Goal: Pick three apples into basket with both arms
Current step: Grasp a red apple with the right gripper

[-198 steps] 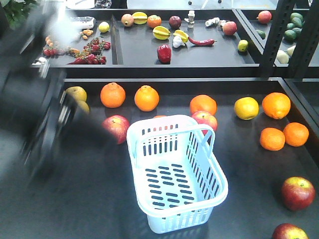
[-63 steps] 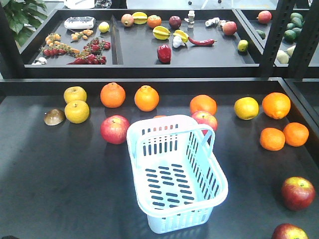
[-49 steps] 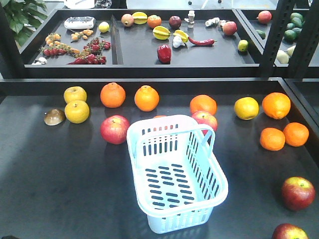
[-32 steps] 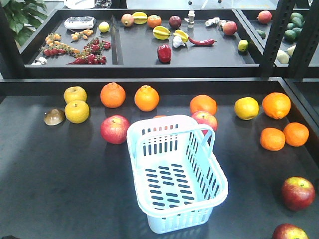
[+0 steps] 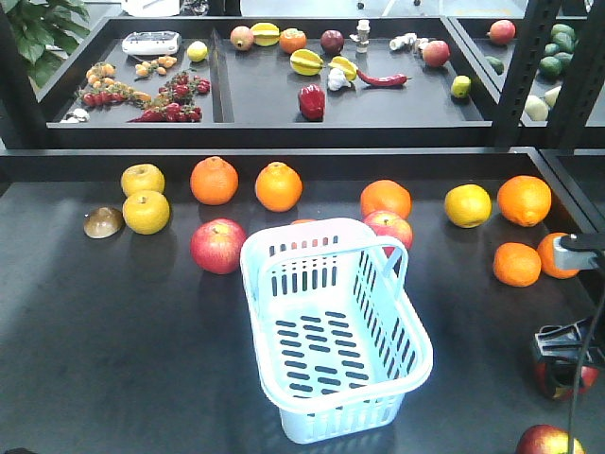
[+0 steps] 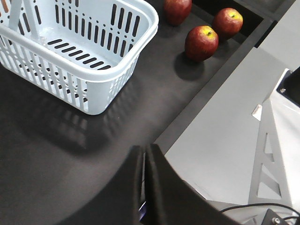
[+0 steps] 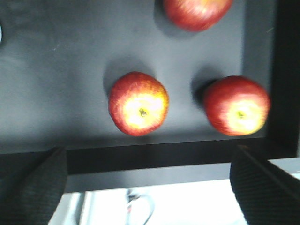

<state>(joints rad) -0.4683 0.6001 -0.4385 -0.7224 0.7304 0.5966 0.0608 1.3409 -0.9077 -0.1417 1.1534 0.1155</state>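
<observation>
Front view: a pale blue slotted basket (image 5: 336, 414) sits empty in the middle of a dark table (image 5: 142, 359). Oranges, yellow fruit and brighter red apples lie behind it.

The three dark red apples I want are clustered at the table's front right corner, well apart from the basket. My right arm (image 5: 565, 345) hangs over them at the right edge of this view.

Right wrist view: my right fingers (image 7: 37, 187) are spread wide and hold nothing. The middle apple (image 7: 138, 103) lies straight below, stem up, with a yellow patch around the stem. The corner apple (image 7: 236, 105) sits beside it, close against the table's raised rim. The far apple (image 7: 197, 11) is partly cut off at the top.

Left wrist view: my left fingers (image 6: 157, 187) are pressed together, empty, near the table's front edge.

I judge these apples firm and fairly weighty, with smooth skin that could slip or roll. I would straddle the middle apple from above and close across its widest part, squeezing firmly. The corner apple leaves little room for a finger on the rim side. The basket looks light and may slide if bumped.
</observation>
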